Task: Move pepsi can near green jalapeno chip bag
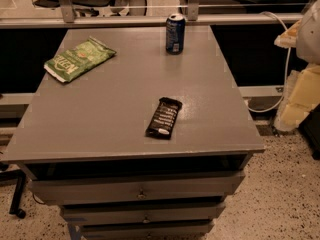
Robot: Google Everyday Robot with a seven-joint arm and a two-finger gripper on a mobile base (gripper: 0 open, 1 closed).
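Observation:
The pepsi can [175, 33], dark blue with a silver top, stands upright at the far edge of the grey tabletop [115, 104], right of centre. The green jalapeno chip bag [79, 59] lies flat at the far left of the table, well apart from the can. My gripper [299, 96] shows as pale yellow and white parts at the right edge of the view, off the table's right side, away from both things and holding nothing that I can see.
A black rectangular bar wrapper [164, 117] lies near the table's middle, toward the front right. Drawers [137, 189] sit below the tabletop. A rail [150, 20] runs behind the table. A white cable [286, 64] hangs at the right.

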